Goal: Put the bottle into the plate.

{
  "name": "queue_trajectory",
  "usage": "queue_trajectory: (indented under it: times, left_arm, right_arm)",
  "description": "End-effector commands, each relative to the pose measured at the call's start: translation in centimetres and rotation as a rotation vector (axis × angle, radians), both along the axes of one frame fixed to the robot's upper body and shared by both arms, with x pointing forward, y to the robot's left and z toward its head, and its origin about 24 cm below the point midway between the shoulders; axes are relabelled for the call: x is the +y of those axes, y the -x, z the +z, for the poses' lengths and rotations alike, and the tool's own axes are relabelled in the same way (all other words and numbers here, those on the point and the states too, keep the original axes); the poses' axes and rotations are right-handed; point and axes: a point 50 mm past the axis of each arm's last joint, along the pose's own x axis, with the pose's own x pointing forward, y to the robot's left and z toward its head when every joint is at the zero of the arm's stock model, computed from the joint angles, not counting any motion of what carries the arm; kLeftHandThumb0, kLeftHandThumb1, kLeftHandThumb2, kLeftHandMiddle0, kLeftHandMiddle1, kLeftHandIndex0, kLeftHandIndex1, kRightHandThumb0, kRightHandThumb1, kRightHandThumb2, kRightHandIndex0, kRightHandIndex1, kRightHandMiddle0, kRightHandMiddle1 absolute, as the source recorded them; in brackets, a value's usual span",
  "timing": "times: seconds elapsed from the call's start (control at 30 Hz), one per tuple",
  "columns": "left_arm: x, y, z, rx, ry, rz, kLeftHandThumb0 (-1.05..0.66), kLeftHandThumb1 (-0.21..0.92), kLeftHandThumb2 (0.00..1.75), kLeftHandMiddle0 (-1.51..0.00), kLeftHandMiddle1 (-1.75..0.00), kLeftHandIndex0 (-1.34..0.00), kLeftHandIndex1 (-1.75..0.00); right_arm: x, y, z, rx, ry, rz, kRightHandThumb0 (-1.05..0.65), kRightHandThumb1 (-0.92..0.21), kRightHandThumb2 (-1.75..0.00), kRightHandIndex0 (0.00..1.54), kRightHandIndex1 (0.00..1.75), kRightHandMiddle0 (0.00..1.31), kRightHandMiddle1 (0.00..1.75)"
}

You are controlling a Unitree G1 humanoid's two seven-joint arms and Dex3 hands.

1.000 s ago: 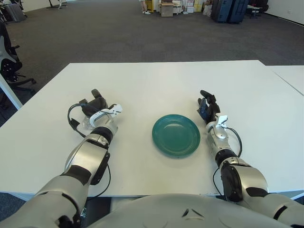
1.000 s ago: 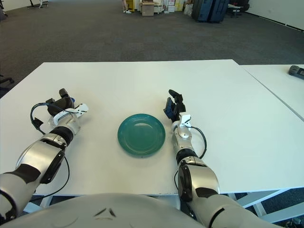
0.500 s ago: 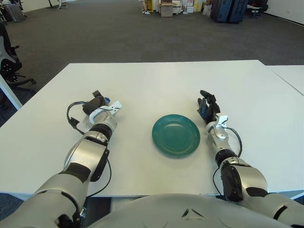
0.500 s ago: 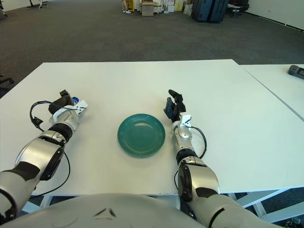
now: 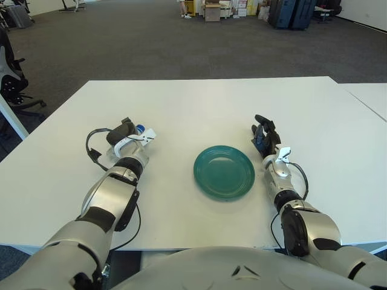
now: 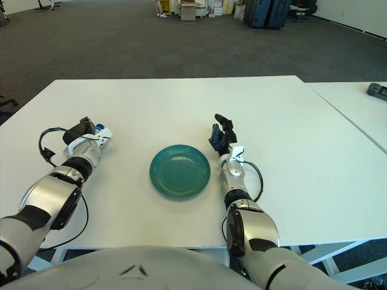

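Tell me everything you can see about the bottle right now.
Only a little of the bottle shows: a blue cap and a bit of pale, clear-looking body poking out past the dark fingers of the left hand, which is wrapped around it. Most of it is hidden by that hand, so its shape and tilt cannot be judged, nor whether it touches the white table. It sits on the robot's left, well apart from the green plate, which holds nothing.
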Motion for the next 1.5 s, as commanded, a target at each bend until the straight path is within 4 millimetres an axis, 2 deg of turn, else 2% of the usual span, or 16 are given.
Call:
queue_trajectory:
  times: [0.0, 0.1, 0.23, 0.47, 0.7, 0.87, 1.0, 1.2, 1.33, 1.47]
  left_arm:
    - [-0.3, 1.5, -2.1, 0.093, 0.064, 0.003, -0.46, 0.41, 1.1, -1.16, -1.75, -0.62, -1.61]
    - [-0.3, 1.4, -2.0, 0.069, 0.069, -0.002, -0.48, 0.32, 1.27, -1.13, -1.75, -0.64, -1.7]
    - [-0.4, 1.4, -1.9, 0.032, 0.074, -0.009, -0.49, 0.28, 1.35, -1.12, -1.75, -0.65, -1.73]
    - [-0.8, 0.9, -1.0, -0.087, 0.082, -0.034, -0.48, 0.28, 1.36, -1.11, -1.75, -0.64, -1.75]
    - [-1.9, 0.8, 0.5, -0.288, 0.14, -0.15, -0.47, 0.31, 1.32, -1.12, -1.75, -0.61, -1.75]
    - [-3.5, 1.0, 2.6, -0.422, 0.2, -0.257, -0.46, 0.33, 1.29, -1.13, -1.75, -0.59, -1.75]
    - [-5.8, 1.7, 5.2, -0.525, 0.285, -0.347, -0.46, 0.34, 1.29, -1.14, -1.75, -0.59, -1.75]
    - [-6.7, 2.1, 6.0, -0.558, 0.345, -0.411, -0.46, 0.34, 1.28, -1.14, -1.75, -0.58, -1.75]
    - [-10.5, 3.7, 7.4, -0.638, 0.43, -0.669, -0.46, 0.34, 1.29, -1.16, -1.75, -0.59, -1.75]
    - [-12.3, 4.6, 7.4, -0.638, 0.47, -0.791, -0.46, 0.32, 1.3, -1.19, -1.75, -0.6, -1.75]
  right_arm:
    - [0.7, 2.0, -2.5, 0.139, -0.047, 0.004, -0.76, -0.92, -0.88, 0.32, 0.01, 0.0, 0.79]
    - [0.7, 2.0, -2.5, 0.137, -0.054, 0.007, -0.77, -0.92, -0.89, 0.32, 0.01, 0.0, 0.79]
    - [0.7, 2.0, -2.5, 0.134, -0.06, 0.009, -0.77, -0.92, -0.89, 0.33, 0.01, 0.0, 0.79]
    - [0.7, 2.0, -2.5, 0.13, -0.063, 0.012, -0.77, -0.92, -0.9, 0.32, 0.01, 0.0, 0.78]
    - [0.7, 1.9, -2.5, 0.131, -0.067, 0.012, -0.78, -0.92, -0.9, 0.32, 0.01, 0.0, 0.79]
    - [0.6, 1.9, -2.5, 0.131, -0.068, 0.011, -0.78, -0.92, -0.9, 0.33, 0.01, 0.0, 0.79]
    - [0.5, 1.9, -2.5, 0.132, -0.065, 0.01, -0.78, -0.92, -0.9, 0.34, 0.01, 0.0, 0.79]
    - [0.4, 1.9, -2.5, 0.131, -0.061, 0.009, -0.78, -0.92, -0.9, 0.34, 0.01, 0.0, 0.79]
    - [0.3, 1.9, -2.5, 0.133, -0.048, 0.002, -0.78, -0.92, -0.9, 0.33, 0.01, 0.0, 0.78]
    - [0.3, 1.9, -2.5, 0.135, -0.042, -0.004, -0.78, -0.92, -0.9, 0.32, 0.0, 0.0, 0.77]
